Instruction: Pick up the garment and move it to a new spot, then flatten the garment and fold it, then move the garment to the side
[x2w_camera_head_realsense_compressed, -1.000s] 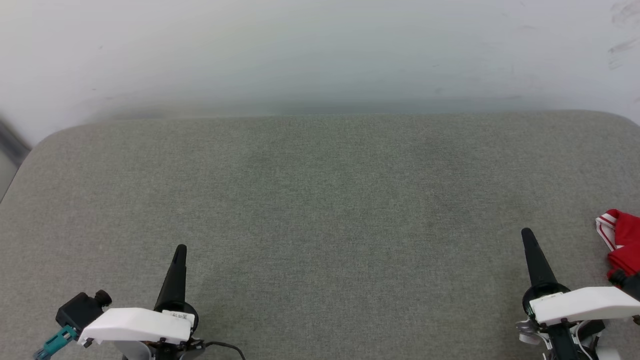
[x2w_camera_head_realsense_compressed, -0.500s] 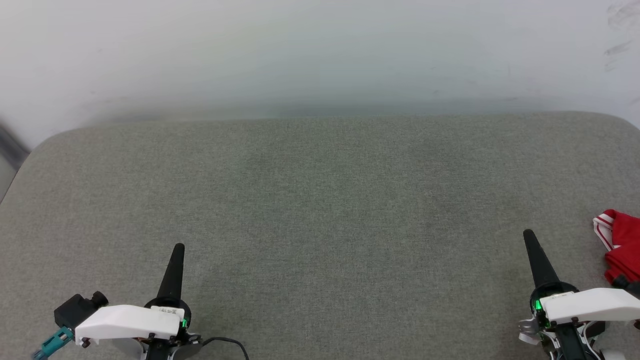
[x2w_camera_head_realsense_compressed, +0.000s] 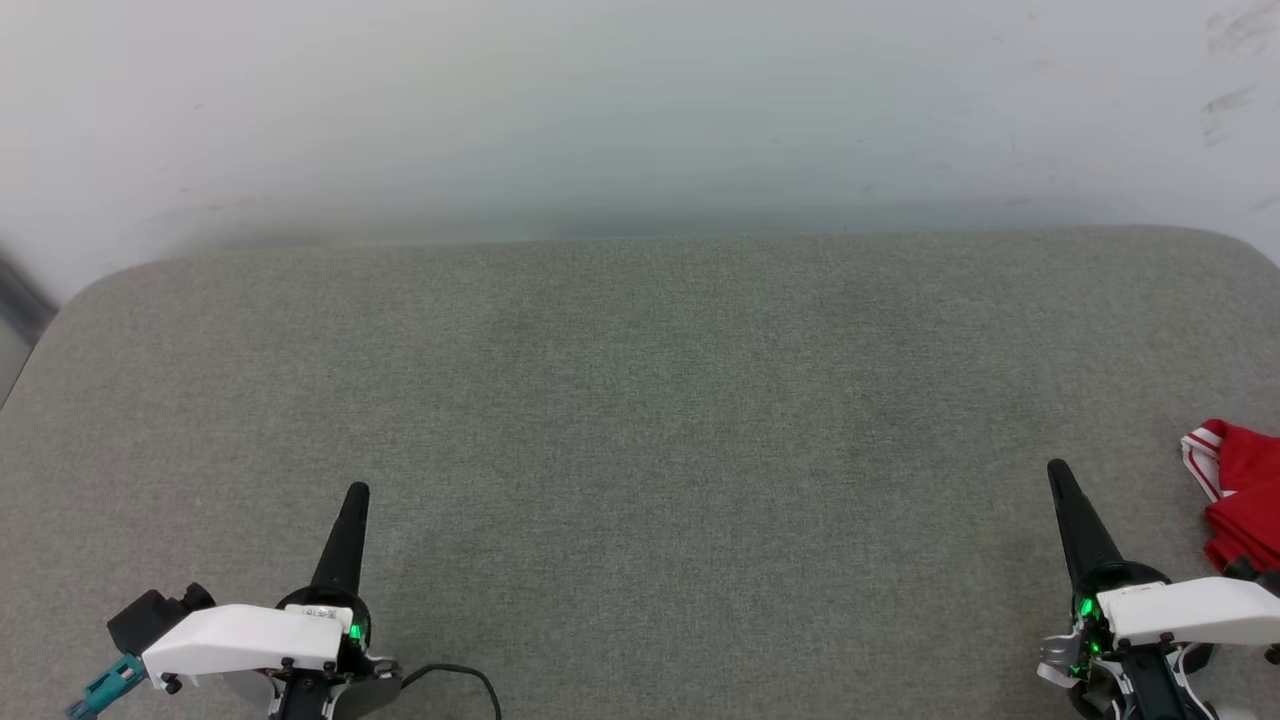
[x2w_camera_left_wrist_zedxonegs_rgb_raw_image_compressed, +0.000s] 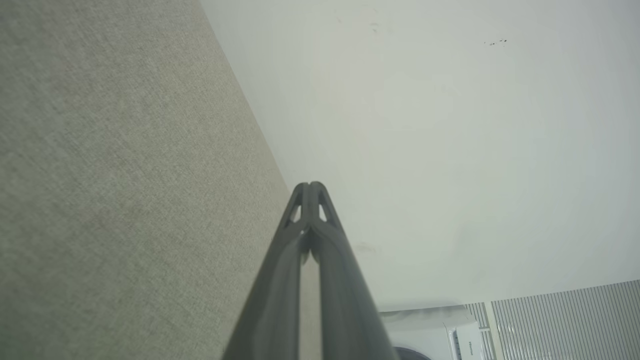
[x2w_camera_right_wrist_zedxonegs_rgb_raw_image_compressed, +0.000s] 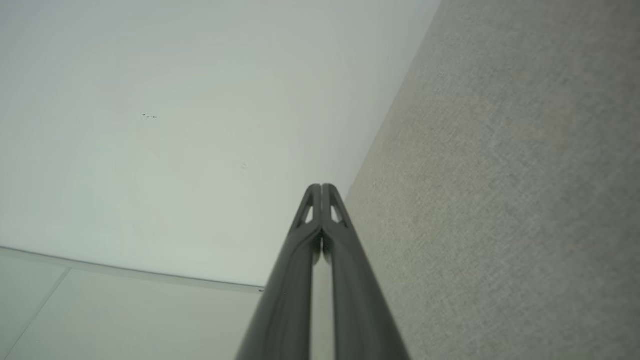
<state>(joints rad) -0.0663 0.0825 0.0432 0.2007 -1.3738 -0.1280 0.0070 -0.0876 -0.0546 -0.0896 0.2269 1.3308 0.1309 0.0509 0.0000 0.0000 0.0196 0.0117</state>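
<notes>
While poised low over the grey tabletop (x2w_camera_head_realsense_compressed: 640, 400), shut tight and empty: left pincer (x2w_camera_head_realsense_compressed: 356, 494), right pincer (x2w_camera_head_realsense_compressed: 1056, 472); near the latter, crumpled red garment (x2w_camera_head_realsense_compressed: 1242, 492).

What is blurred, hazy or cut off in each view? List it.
Head view: even light, the wall hazy, the garment cropped at the right edge. Left wrist view: shut jaws of the left gripper blur near the lens. Right wrist view: the right gripper likewise.
</notes>
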